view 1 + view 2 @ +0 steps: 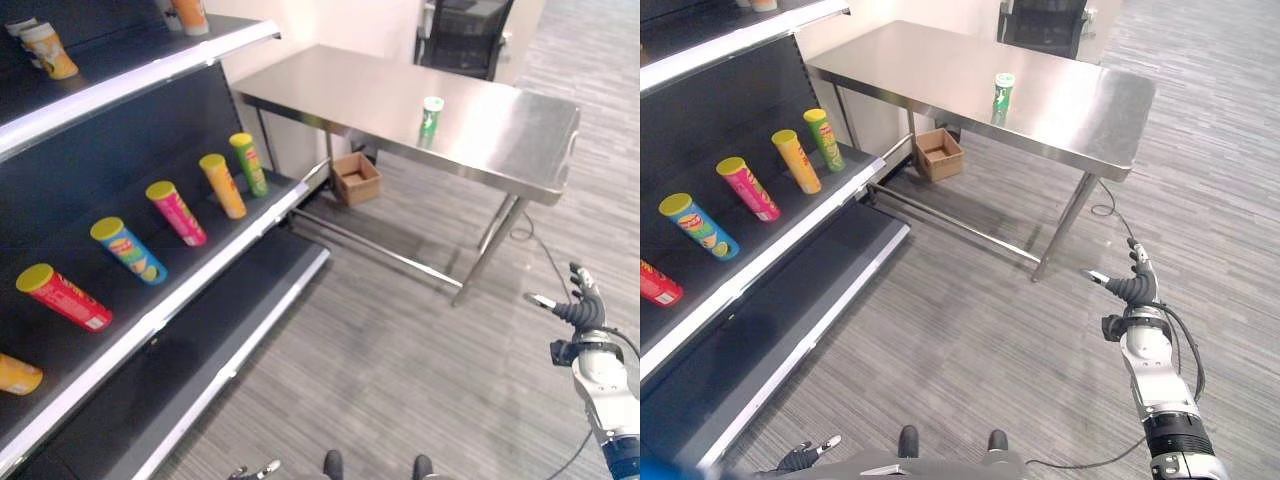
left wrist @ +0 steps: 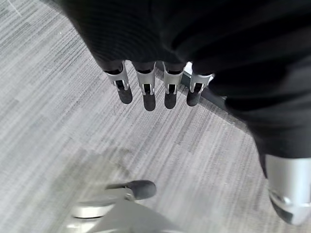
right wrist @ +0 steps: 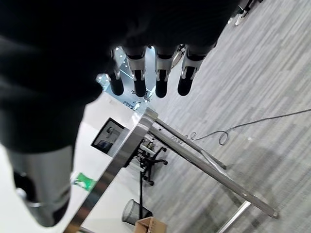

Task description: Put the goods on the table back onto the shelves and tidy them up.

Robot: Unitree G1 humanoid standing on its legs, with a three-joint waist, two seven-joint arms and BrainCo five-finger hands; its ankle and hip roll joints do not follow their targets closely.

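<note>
A green can (image 1: 431, 116) stands upright, alone on the steel table (image 1: 520, 150); it is also visible as the green can (image 3: 83, 181) in the right wrist view. Several cans stand upright in a row on the dark shelf (image 1: 250, 235): green (image 1: 249, 163), orange (image 1: 222, 185), pink (image 1: 176, 212), blue (image 1: 129, 250) and red (image 1: 64, 297). My right hand (image 1: 580, 305) hangs open low at the right, well short of the table, its fingers (image 3: 160, 82) straight and holding nothing. My left hand (image 1: 805, 455) is low near the floor, fingers (image 2: 148, 92) straight and holding nothing.
Two more cans (image 1: 47, 50) sit on the upper shelf. A small cardboard box (image 1: 356, 178) rests on the floor under the table's left end. A black chair (image 1: 465, 35) stands behind the table. Grey carpet lies between shelf and table.
</note>
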